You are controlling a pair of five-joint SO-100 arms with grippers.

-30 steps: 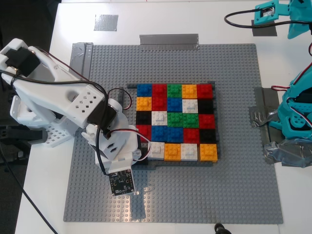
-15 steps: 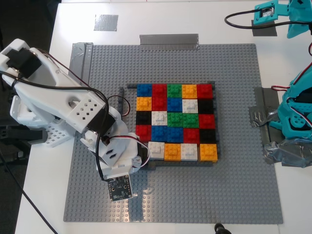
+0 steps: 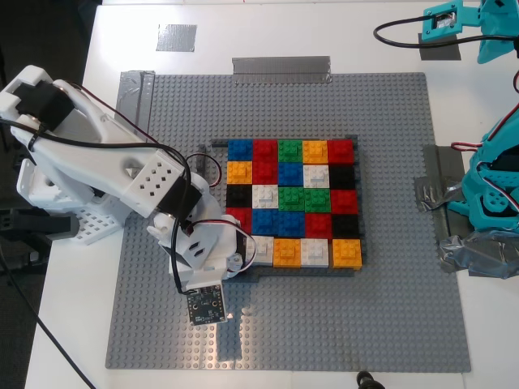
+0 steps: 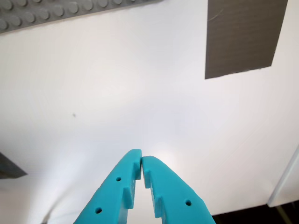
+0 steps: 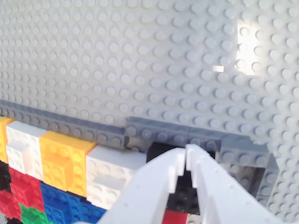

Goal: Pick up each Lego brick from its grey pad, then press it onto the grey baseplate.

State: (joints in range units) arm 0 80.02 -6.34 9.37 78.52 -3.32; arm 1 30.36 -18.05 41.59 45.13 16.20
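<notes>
The grey baseplate (image 3: 389,324) fills the table's middle. Several Lego bricks (image 3: 292,203) in red, blue, green, orange, white and black sit packed in a square on it, framed by thin dark grey wall pieces (image 5: 156,131). My second gripper (image 5: 186,159), white, is shut with its tips touching just above a black brick (image 5: 183,198) at the square's corner, next to a white brick (image 5: 117,170). In the exterior view it (image 3: 242,253) covers that corner. My first gripper (image 4: 141,161), teal, is shut and empty over bare white table near a grey pad (image 4: 243,37).
Another grey pad (image 3: 176,36) lies on the table at the exterior view's top left. Grey tape strips (image 3: 280,68) hold the baseplate's edges. The teal arm's base (image 3: 495,194) stands at the exterior view's right edge. The baseplate's edge (image 4: 37,11) shows in the first wrist view.
The white arm's wrist has shifted a little toward the exterior view's right and turned slightly over the square's lower left corner. The bricks and the teal arm have not moved.
</notes>
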